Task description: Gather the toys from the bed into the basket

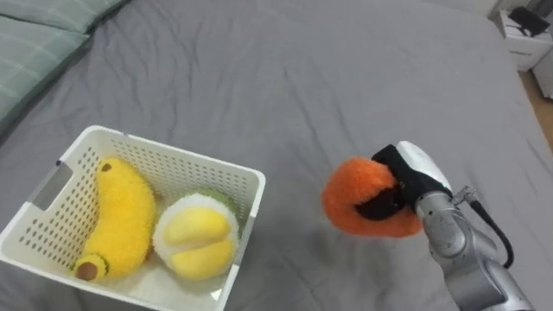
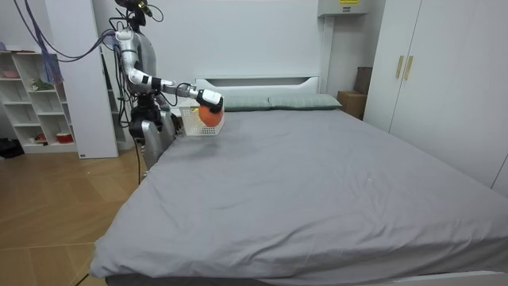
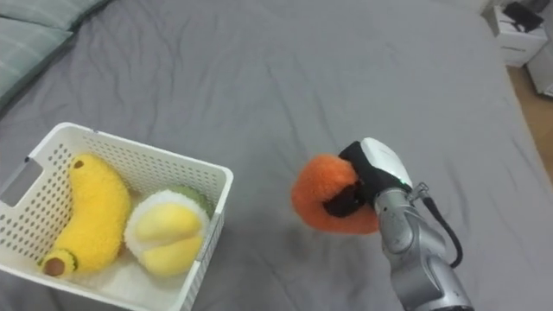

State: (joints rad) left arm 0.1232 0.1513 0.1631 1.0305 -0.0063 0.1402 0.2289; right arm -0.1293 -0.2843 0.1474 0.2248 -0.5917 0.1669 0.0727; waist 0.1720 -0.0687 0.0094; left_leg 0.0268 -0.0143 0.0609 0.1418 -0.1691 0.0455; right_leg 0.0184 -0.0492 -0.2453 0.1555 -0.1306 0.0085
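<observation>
My right hand [image 1: 406, 180] [image 3: 373, 173] is shut on a fuzzy orange plush toy [image 1: 363, 197] [image 3: 327, 193], held in the air over the grey bed, to the right of a white perforated basket [image 1: 226, 169] [image 3: 207, 173]. Inside the basket lie a yellow plush banana [image 1: 121, 216] [image 3: 86, 212] and a round pale-yellow plush fruit [image 1: 197, 236] [image 3: 166, 230] with a green edge. In the room view the robot stands at the bed's head-end side with its right arm stretched out, and the orange toy [image 2: 209, 114] hangs in front of the basket [image 2: 190, 119].
The grey bedsheet [image 1: 311, 78] spreads wide beyond the hand. Green-grey pillows [image 1: 39, 39] lie at the upper left. A white nightstand [image 1: 527, 39] stands past the bed's far right corner. The room view has white shelves [image 2: 36, 103] and wardrobes [image 2: 429, 71].
</observation>
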